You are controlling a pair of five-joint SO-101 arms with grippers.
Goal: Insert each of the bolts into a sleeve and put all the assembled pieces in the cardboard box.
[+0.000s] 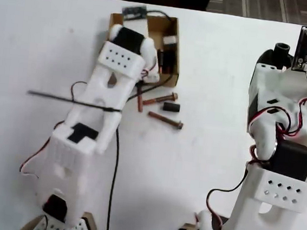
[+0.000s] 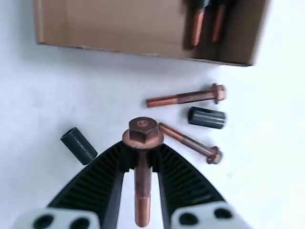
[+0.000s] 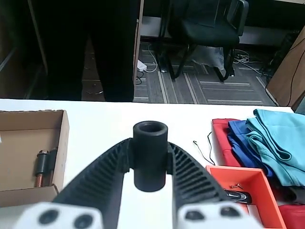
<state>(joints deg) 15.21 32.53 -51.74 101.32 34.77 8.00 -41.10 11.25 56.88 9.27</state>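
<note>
The left claw (image 2: 143,149) is clamped on a copper bolt (image 2: 142,136) over the bench (image 2: 43,100) — loose bolts (image 2: 183,98) and sleeves (image 2: 206,118) lie near the cardboard box (image 2: 95,24). The right claw (image 3: 149,145) grips a black sleeve (image 3: 150,167).

You have one copper bolt (image 2: 142,167) clamped head-out in the left gripper (image 2: 142,148) and a black sleeve (image 3: 150,155) upright in the right gripper (image 3: 150,145). At five o'clock from the cardboard box (image 1: 177,41) lie a loose bolt (image 1: 160,100), a second loose bolt (image 1: 165,120) and a loose sleeve (image 1: 171,107) between them. A further sleeve (image 2: 79,145) lies apart. Two assembled pieces (image 2: 198,24) rest inside the box.
</note>
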